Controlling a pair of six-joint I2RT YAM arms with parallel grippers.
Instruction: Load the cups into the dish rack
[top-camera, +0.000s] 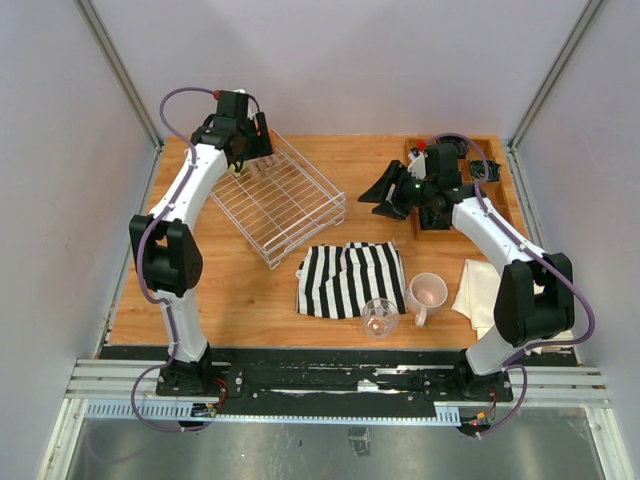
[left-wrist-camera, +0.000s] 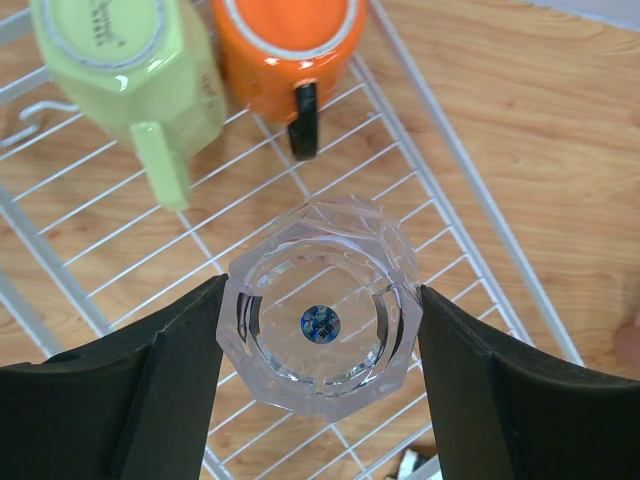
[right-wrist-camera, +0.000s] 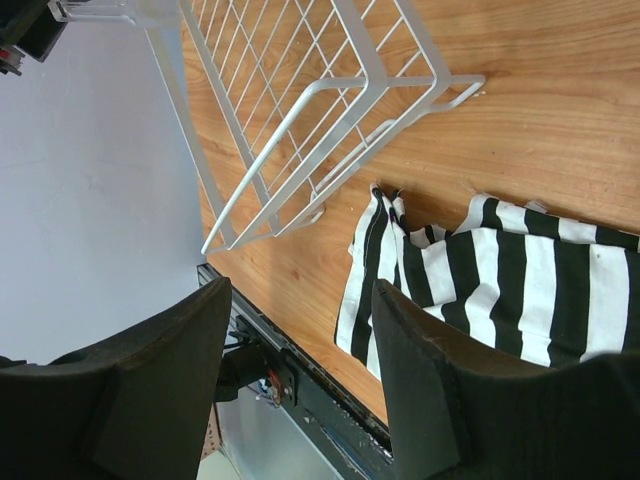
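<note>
The white wire dish rack (top-camera: 283, 203) sits at the back left of the table. My left gripper (top-camera: 240, 150) is at its far left corner. In the left wrist view the left gripper (left-wrist-camera: 320, 305) is shut on a clear glass tumbler (left-wrist-camera: 320, 320), base up, just over the rack's grid (left-wrist-camera: 455, 205). An orange mug (left-wrist-camera: 290, 45) and a yellow-green mug (left-wrist-camera: 125, 70) stand upside down in the rack beyond it. A pale pink mug (top-camera: 428, 293) and a second glass tumbler (top-camera: 380, 317) stand at the front. My right gripper (top-camera: 385, 195) is open and empty, above the table right of the rack.
A black-and-white striped cloth (top-camera: 350, 278) lies at front centre and shows in the right wrist view (right-wrist-camera: 500, 280) beside the rack's near corner (right-wrist-camera: 300, 110). A cream cloth (top-camera: 485, 290) lies at the front right. A wooden compartment tray (top-camera: 478, 170) sits at the back right.
</note>
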